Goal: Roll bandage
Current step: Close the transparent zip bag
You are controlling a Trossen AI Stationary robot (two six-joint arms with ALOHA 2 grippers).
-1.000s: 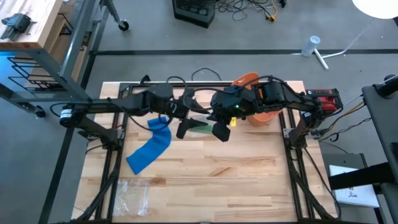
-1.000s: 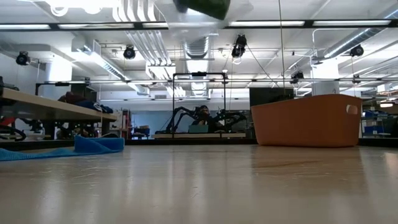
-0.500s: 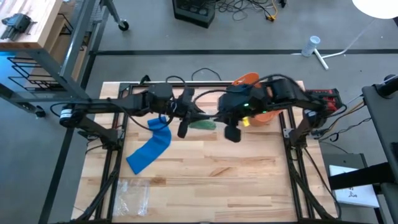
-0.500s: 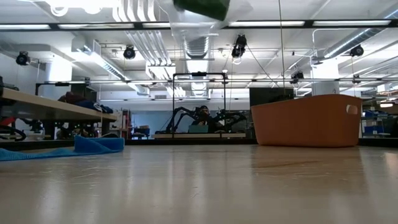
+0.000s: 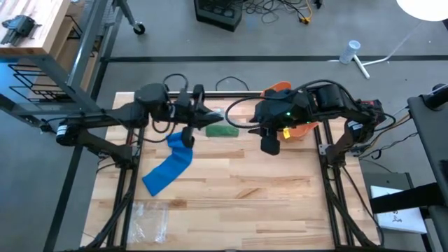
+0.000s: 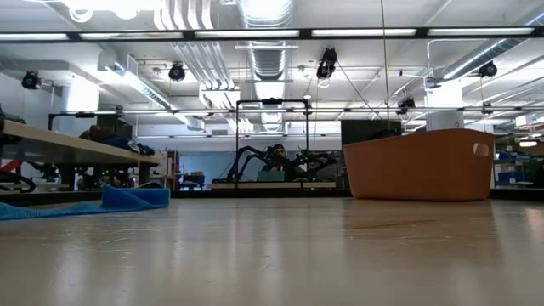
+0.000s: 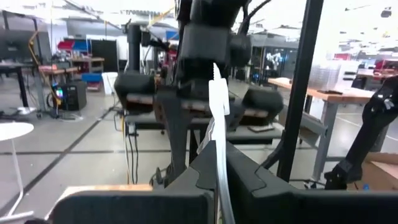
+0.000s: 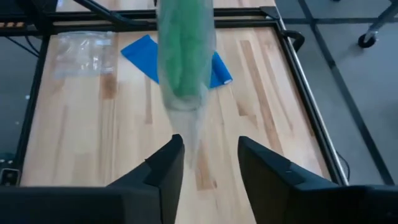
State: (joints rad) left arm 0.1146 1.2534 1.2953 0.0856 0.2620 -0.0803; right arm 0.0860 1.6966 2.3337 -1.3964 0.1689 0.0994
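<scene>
A green bandage roll in a clear plastic bag (image 5: 222,130) hangs above the table's far middle, and my left gripper (image 5: 207,120) is shut on the bag. In the right wrist view the bag (image 8: 183,56) tapers to a thin end just ahead of my right gripper (image 8: 208,167), which stands open and apart from it; the high view shows this gripper (image 5: 270,145) to the bag's right. A blue bandage (image 5: 169,168) lies flat on the table's left half, partly unrolled. The low view shows the blue bandage (image 6: 102,201) but neither gripper. My left gripper pinches a thin edge of the clear bag (image 7: 216,121) between its two fingers. The fingers lie about level and point toward the table's right side. The bag with the green roll reaches out beyond the fingers, lifted clear of the table.
An orange bin (image 5: 299,130) stands at the far right, just behind my right arm. An empty clear bag (image 5: 150,218) lies near the front left corner. Bare wood spreads across the table's middle and front right (image 5: 266,203).
My left gripper has shut on the bag and carried it up and toward the far edge. My right gripper has opened, let go of the bag and drawn back toward the table's right. The bag has risen out of the low view.
</scene>
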